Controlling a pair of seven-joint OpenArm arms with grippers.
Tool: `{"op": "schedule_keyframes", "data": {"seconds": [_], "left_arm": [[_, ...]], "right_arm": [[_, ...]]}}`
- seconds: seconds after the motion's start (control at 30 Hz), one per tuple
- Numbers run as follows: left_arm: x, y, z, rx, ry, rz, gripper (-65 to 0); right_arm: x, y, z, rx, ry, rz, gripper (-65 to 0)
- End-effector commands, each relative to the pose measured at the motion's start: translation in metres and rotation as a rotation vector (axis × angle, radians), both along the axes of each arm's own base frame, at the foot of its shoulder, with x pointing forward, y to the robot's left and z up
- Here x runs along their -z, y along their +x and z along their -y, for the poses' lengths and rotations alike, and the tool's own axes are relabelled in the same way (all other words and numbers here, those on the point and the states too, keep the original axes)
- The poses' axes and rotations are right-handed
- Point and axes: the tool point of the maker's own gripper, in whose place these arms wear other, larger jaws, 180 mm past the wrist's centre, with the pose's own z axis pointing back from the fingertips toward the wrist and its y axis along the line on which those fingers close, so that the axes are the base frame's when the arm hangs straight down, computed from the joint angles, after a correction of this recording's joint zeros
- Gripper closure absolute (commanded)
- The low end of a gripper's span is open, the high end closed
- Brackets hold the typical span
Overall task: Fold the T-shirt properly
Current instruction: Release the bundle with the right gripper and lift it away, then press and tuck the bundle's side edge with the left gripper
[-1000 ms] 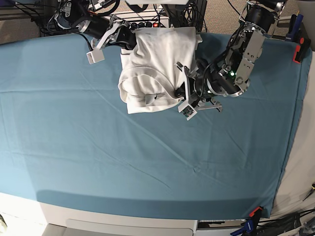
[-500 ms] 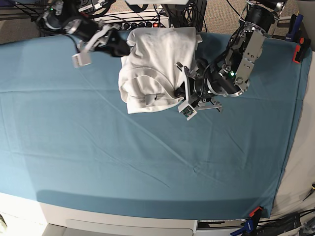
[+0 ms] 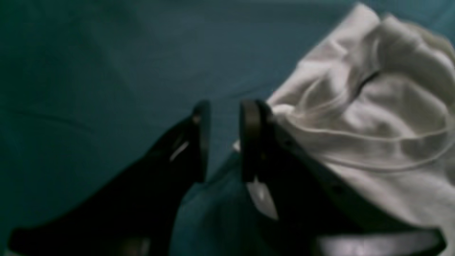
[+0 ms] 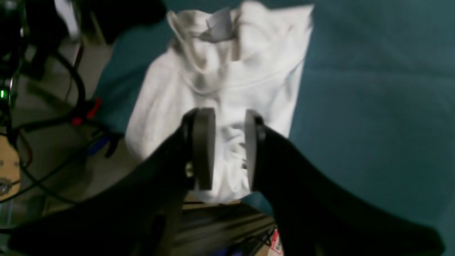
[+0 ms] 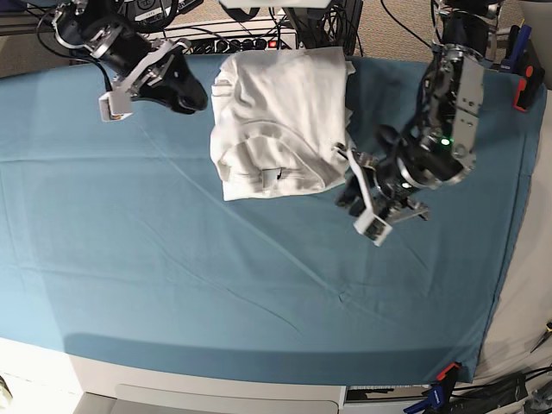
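End effectors (image 3: 224, 142) (image 4: 229, 149) empty — T-shirt (image 5: 280, 121) (wrinkled cotton) bunched.

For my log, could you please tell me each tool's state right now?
Left tool: open, holding nothing, beside the T-shirt.
Right tool: open, holding nothing.

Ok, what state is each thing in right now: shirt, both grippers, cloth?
T-shirt: folded into a lumpy bundle, lying free near the far edge.
Left gripper: jaws apart, empty, just beside the shirt's corner.
Right gripper: jaws apart, empty, clear of the shirt.
Teal cloth: spread flat, lightly creased.
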Motion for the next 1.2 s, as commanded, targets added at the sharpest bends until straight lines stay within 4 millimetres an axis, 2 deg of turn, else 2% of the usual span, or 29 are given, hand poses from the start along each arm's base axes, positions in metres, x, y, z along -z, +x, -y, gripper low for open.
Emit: {"op": "schedule_keyframes", "data": {"seconds": [0.0,0.17,0.23,0.3,0.37,0.5,0.63,0.73,0.9,1.17], "left_arm": [[-0.014,0.007,0.000,-0.001,-0.018,0.041,-15.7],[-0.015,0.008,-0.002,-0.008,-0.027,0.043,-15.7],[-0.017,0.006,0.002,0.003,-0.057,0.035,-11.6],[-0.020,0.003,0.008,0.017,-0.100,0.024,0.0],[-0.023,-0.002,0.015,0.053,-0.134,0.017,0.0],[-0.019,-0.021,0.029,0.135,-0.193,-0.032,0.0],[-0.012,-0.046,0.041,0.199,-0.253,-0.090,0.0],[-0.006,-0.057,0.044,0.212,-0.271,-0.115,0.0],[-0.004,-0.059,0.044,0.216,-0.272,-0.121,0.0],[0.000,-0.058,0.042,0.208,-0.251,-0.120,0.0]], "right_arm": [[-0.012,0.003,-0.005,-0.006,0.031,0.044,-14.8],[-0.016,0.005,-0.022,-0.034,0.081,0.061,-14.8],[-0.020,0.007,-0.034,-0.039,0.130,0.076,-14.2],[-0.025,0.007,-0.049,-0.064,0.181,0.087,-10.2],[-0.027,0.006,-0.063,-0.102,0.210,0.087,0.0],[-0.027,0.004,-0.080,-0.148,0.226,0.081,0.0],[-0.019,0.010,-0.071,-0.099,0.169,0.082,0.0],[-0.014,0.013,-0.062,-0.067,0.124,0.078,0.0],[-0.001,0.014,-0.056,-0.037,0.112,0.050,0.0],[0.035,0.019,-0.055,-0.001,0.215,-0.050,0.0]]}}
